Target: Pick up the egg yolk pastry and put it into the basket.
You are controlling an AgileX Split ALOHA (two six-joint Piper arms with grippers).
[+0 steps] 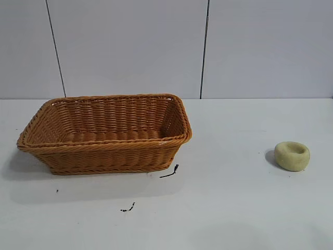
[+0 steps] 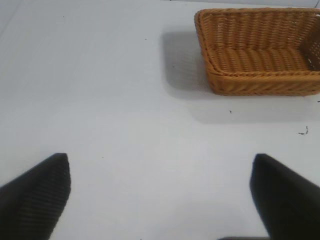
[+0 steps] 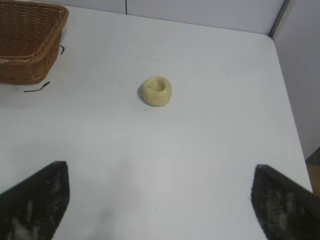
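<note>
Wicker basket (image 1: 104, 133) sits on white table (image 1: 234, 208), w/ egg yolk pastry (image 1: 292, 155) well apart toward right arm's side. Left gripper (image 2: 160, 192) & right gripper (image 3: 160, 195) both hover w/ fingers spread wide, holding nothing.

Both arms lie outside the exterior view. The left gripper (image 2: 160, 200) and right gripper (image 3: 160, 202) show only fingertips, cut by the edge. The basket (image 3: 30, 50) is cropped in both wrist views.
</note>
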